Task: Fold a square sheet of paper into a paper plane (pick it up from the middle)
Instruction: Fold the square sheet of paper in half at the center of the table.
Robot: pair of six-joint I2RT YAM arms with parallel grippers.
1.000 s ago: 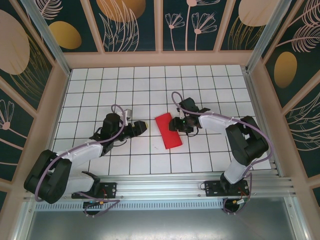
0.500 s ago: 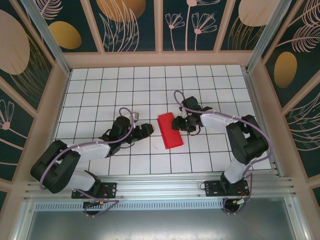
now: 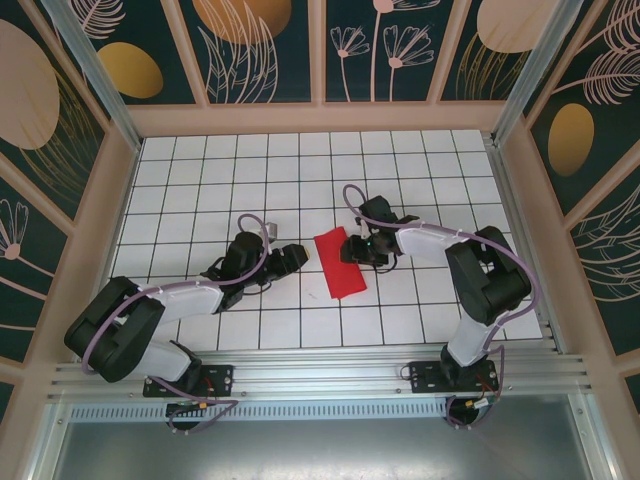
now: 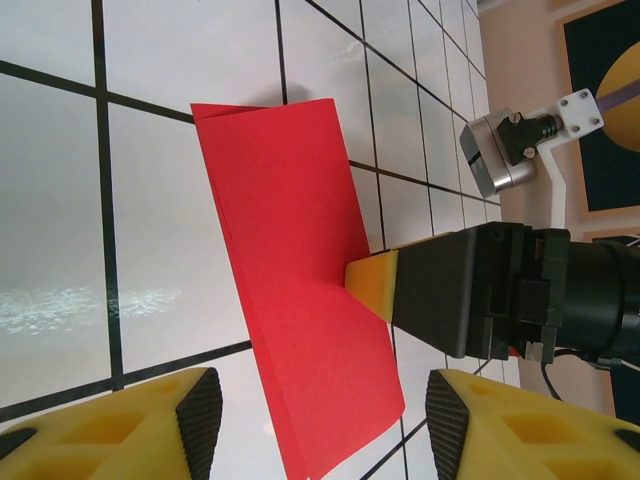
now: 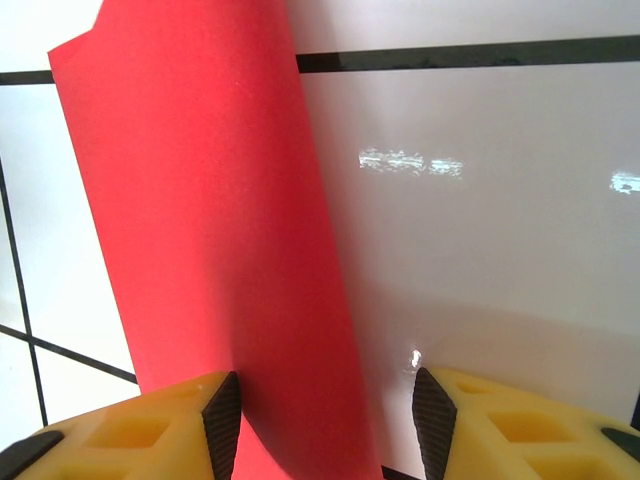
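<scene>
Red and folded over, the sheet of paper [image 3: 338,263] lies near the middle of the white tiled table [image 3: 200,180], a long narrow rectangle set at a slant across the black grid lines, its far end pointing away from the arms. From the left wrist camera it lies flat, with layered edges showing along one long side and a small offset at the far corner.

Over on its right long edge is the right gripper [image 3: 352,248], low to the table. From the left wrist you can see one yellow fingertip [image 4: 368,285] touching that edge about halfway along. The right wrist camera shows the jaws standing apart: one finger sits over the red, the other over bare tile, and the paper's edge runs between them, throwing a soft shadow on the white. Nothing is pinched.

On the other side, the left gripper [image 3: 297,256] sits just beside the left long edge, aimed across at the sheet. Its jaws are apart too, with the near end of the paper lying ahead of and below the yellow fingers, unclamped.
</scene>
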